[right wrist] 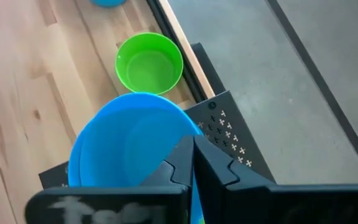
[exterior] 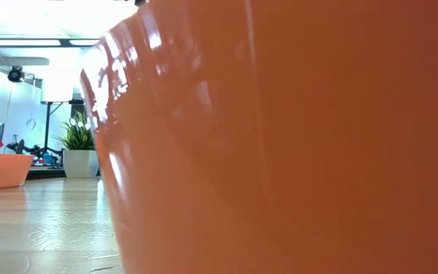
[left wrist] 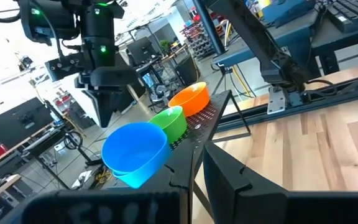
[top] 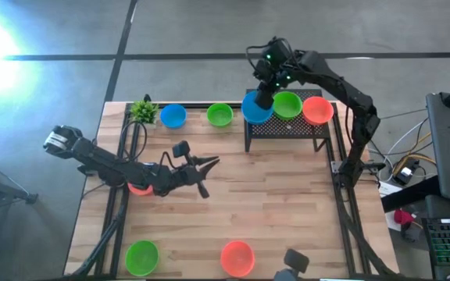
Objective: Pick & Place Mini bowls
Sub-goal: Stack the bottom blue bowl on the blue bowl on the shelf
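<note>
High view first: the right gripper (top: pixel 265 100) sits over the left end of the black perforated metal stand (top: pixel 287 125) at the table's far edge, fingers pressed together on the rim of a glossy blue plastic mini bowl (top: pixel 256 108). That blue bowl juts just a little past the stand's left end, tilted, next to a green bowl (top: pixel 287 104) and an orange-red bowl (top: pixel 317 110) lined up on the same stand. Right wrist view confirms it, the two dark fingers are closed right at the bowl's wall.

For my money this is the grab, just made. Doing it well means lifting straight up before swinging, since the green neighbour sits just beside and a sideways drag could knock it.

Room to move: open wood lies toward the table's middle. Along the far edge stand a loose green bowl (top: pixel 219 115), a second blue bowl (top: pixel 173 116) and a small leafy plant (top: pixel 143 110). Near the front edge, another green bowl (top: pixel 142 256) and another orange-red bowl (top: pixel 237 257).

Left gripper (top: pixel 206 165) waits mid-table, well apart; I cannot tell whether its fingers are parted. An orange-red bowl (top: pixel 139 188) peeks out under that arm.
</note>
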{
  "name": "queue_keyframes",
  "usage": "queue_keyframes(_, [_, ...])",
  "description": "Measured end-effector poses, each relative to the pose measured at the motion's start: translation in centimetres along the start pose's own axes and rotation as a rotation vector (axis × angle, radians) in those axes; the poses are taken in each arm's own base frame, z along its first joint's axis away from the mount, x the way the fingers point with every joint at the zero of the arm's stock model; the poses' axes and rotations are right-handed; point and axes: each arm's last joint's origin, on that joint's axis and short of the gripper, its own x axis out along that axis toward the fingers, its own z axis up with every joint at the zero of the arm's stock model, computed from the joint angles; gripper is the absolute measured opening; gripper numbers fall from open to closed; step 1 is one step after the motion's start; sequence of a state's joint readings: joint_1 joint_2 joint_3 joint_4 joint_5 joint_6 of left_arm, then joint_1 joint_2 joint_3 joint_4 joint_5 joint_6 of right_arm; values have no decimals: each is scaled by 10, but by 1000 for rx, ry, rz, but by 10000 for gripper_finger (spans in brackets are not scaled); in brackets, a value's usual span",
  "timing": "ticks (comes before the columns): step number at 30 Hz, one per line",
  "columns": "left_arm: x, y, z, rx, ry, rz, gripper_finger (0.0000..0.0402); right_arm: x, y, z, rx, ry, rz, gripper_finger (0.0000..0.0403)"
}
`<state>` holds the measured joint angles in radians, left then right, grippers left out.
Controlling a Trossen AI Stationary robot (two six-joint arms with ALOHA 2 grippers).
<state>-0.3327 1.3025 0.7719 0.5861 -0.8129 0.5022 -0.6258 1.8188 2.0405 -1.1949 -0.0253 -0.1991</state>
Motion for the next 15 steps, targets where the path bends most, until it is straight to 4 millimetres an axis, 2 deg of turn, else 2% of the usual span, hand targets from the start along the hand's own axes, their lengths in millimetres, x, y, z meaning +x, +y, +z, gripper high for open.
queue_keyframes(15, [4,4,-2,-1,10,20,32,20,0,-5,-22,11,1,8])
